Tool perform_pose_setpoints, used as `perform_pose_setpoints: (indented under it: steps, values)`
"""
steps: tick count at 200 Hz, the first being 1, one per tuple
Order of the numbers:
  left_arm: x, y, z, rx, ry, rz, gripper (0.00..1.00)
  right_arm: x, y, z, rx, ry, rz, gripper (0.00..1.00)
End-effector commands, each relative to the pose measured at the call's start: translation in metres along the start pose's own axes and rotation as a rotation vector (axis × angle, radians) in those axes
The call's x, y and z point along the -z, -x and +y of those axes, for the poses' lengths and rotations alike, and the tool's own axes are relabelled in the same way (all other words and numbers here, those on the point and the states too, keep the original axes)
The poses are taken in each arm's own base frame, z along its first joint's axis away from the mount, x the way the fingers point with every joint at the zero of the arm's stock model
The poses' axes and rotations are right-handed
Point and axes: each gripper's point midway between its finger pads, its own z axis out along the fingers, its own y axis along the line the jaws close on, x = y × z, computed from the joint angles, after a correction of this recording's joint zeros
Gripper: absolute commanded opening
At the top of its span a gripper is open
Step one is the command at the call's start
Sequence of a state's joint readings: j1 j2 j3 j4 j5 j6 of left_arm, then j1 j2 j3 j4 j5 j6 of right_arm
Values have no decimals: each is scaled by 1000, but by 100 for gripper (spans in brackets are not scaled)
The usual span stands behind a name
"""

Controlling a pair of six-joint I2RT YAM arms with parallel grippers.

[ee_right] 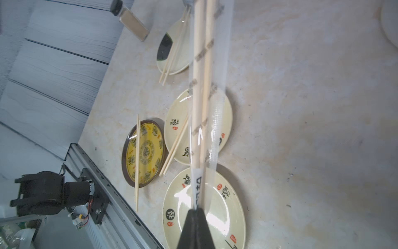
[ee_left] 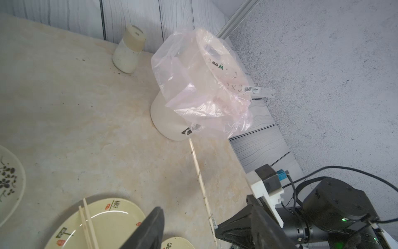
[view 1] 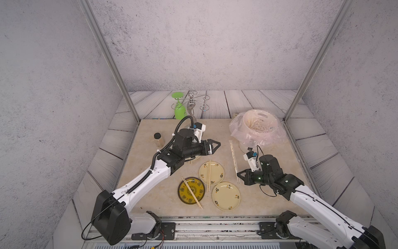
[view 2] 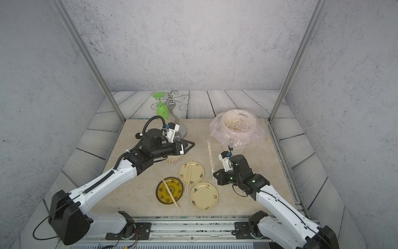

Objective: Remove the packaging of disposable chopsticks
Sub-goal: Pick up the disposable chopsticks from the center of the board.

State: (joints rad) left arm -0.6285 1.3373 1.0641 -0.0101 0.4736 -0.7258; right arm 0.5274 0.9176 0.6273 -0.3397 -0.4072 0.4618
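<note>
Pinches the near end of the packaging (view 1: 233, 160) with the right gripper (view 1: 238, 175), closed tight on the clear printed sleeve. Holds inside that sleeve, plain in the right wrist view, a pair of wrapped chopsticks (ee_right: 197, 90) lying side by side. Stretches the sleeve, in both top views, from the claw away toward the base of the white bin (ee_left: 165, 120) with its pink bag (ee_left: 183, 71), just right of the plates. Cannot tell whether lifted off the table (view 1: 155, 200) or resting on it. Carries the left gripper (view 1: 217, 144) above the table beyond the plates, well apart from the sleeve, with its fingers (ee_left: 151, 224) spread wide in the left wrist view and nothing between them. Shows three unwrapped pairs. Sets one bare pair (view 1: 209, 175) across the middle cream plate (view 1: 217, 172), its near end past the rim. Sets a second bare pair (view 1: 192, 192) slantwise over the yellow plate (view 1: 185, 187). Sets a third bare pair (ee_right: 172, 54) on the far cream plate (ee_right: 181, 62), mostly hidden under the left arm in the top views. Leaves the front cream plate (view 1: 226, 196) without sticks.
</note>
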Motion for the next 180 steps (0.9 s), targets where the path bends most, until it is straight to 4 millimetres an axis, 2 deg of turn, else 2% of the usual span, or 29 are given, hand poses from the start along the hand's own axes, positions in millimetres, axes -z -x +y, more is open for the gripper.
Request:
perform_pose_setpoints:
  steps: [1,38,84,101,115,133,166,174,180]
  values:
    - [-4,16,-17,32,-74,-22,67,6,14,24,65,93,-34,0]
    - [-23,14,-15,77,-97,28,66,9,26,47,103,164,-48,0]
    - [-35,12,-20,102,-142,72,61,6,28,69,171,203,-25,0]
    - [-35,11,-20,104,-145,80,50,4,26,74,190,202,-12,0]
    - [-34,10,-19,101,-138,80,35,2,25,76,199,205,-10,0]
    - [-31,10,-19,92,-123,77,0,1,26,79,202,209,-22,0]
    - [-22,21,-27,69,-119,41,0,7,36,84,225,200,-46,0]
    - [-18,25,-31,58,-126,34,0,9,39,84,232,192,-56,12]
    - [-15,28,-34,48,-131,28,0,12,42,86,242,191,-66,26]
